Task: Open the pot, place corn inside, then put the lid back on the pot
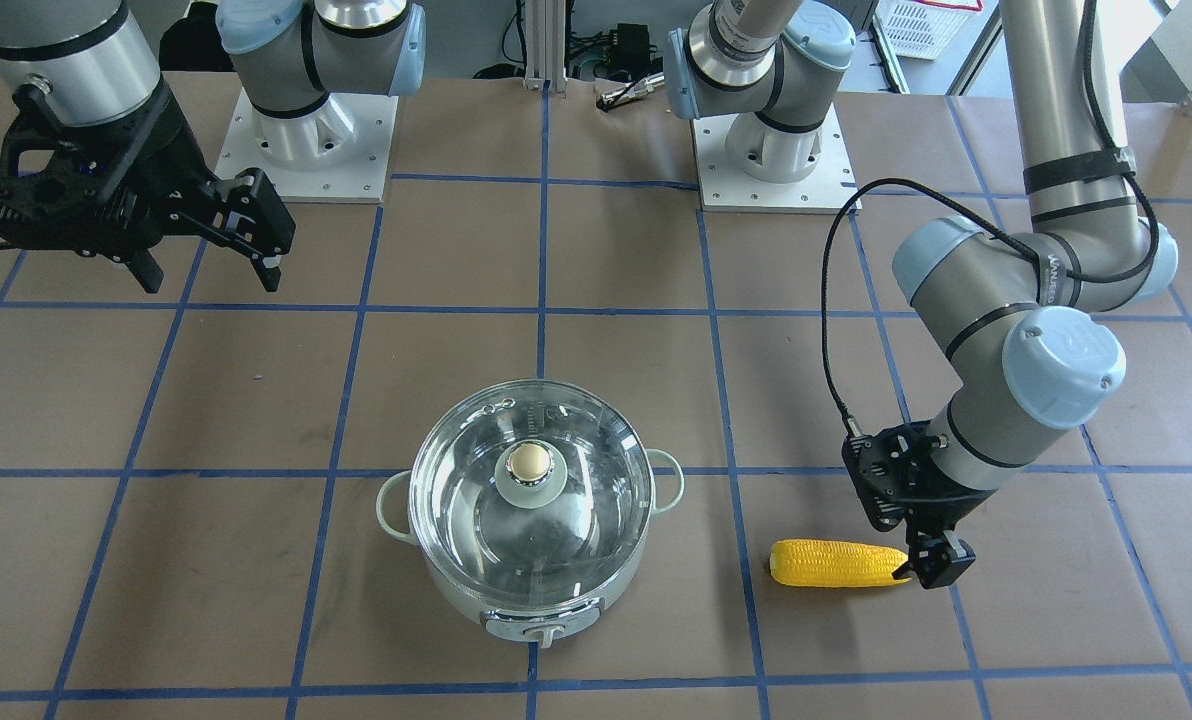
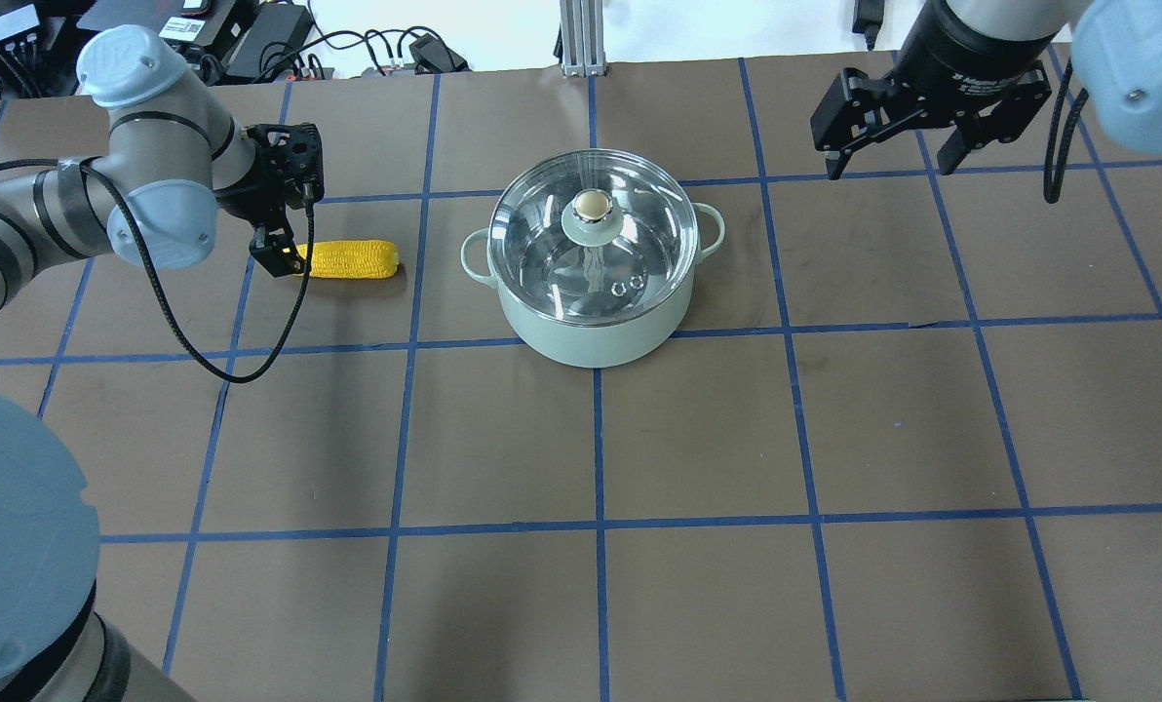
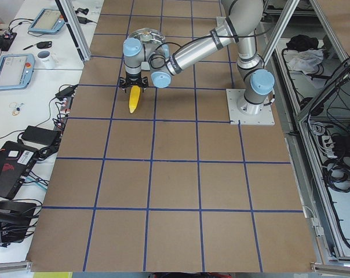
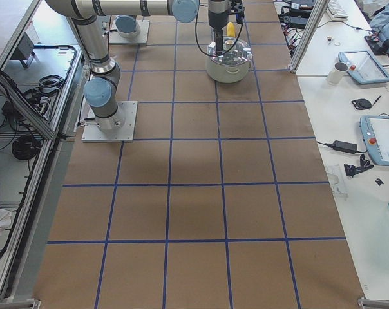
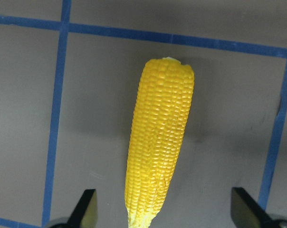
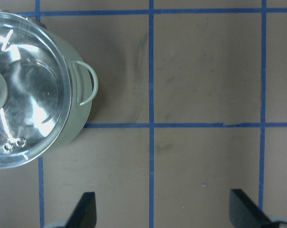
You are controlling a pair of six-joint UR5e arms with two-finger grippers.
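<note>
The pale mint-green pot (image 2: 591, 327) stands mid-table with the clear glass lid (image 2: 542, 229) shut on it, its beige knob (image 2: 591, 204) at the centre. The yellow corn (image 2: 352, 260) lies flat on the table to the pot's left in the overhead view. My left gripper (image 2: 287, 255) is open and low at the corn's tapered end. In the left wrist view the corn (image 5: 160, 152) lies between its fingers (image 5: 85, 209), untouched. My right gripper (image 2: 888, 166) is open and empty, high and off to the pot's right. The right wrist view shows the pot (image 6: 79, 121) at its left edge.
The table is brown paper with a grid of blue tape (image 2: 596, 429). Both arm bases (image 1: 306, 150) stand at the robot's edge of the table. Pendants and a mug (image 4: 339, 71) lie on a side bench off the table.
</note>
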